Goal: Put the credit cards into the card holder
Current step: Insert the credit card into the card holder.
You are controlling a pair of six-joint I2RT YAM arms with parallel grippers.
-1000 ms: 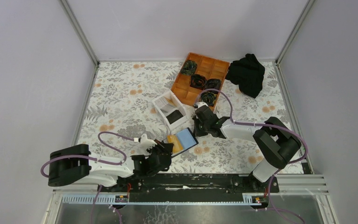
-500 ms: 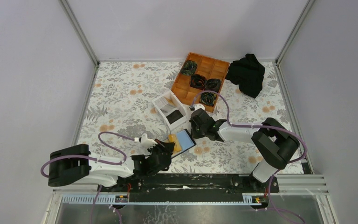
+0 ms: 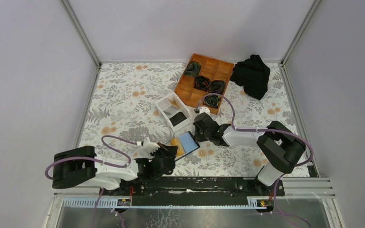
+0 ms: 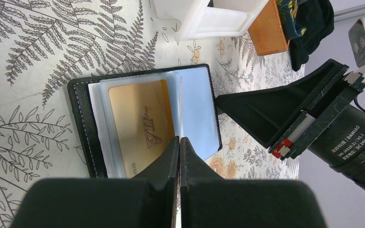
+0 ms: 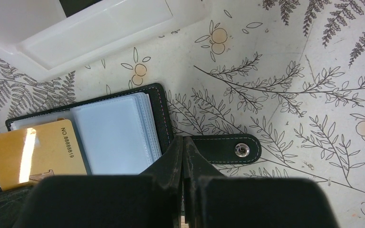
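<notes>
The black card holder [image 3: 193,146] lies open on the floral table between my two grippers. An orange-tan credit card [image 4: 140,128] sits in a clear sleeve on its left half, and a stack of light blue sleeves [image 4: 197,114] is on the right half. My left gripper [image 4: 179,138] is shut on a thin sleeve leaf that stands on edge at the middle. My right gripper [image 5: 183,138] is shut on the holder's edge where the strap tab [image 5: 223,148] joins. The orange-tan card [image 5: 33,152] and the light blue sleeves [image 5: 114,135] also show in the right wrist view.
A white open-topped box [image 3: 172,111] stands just behind the holder. An orange wooden compartment tray [image 3: 204,80] with dark rolled items lies further back. A black cloth [image 3: 252,75] is in the back right corner. Grey walls enclose the table.
My right gripper has moved left and nearer, onto the holder's right edge. The open holder looks narrower from above. The left gripper has stayed in place.
</notes>
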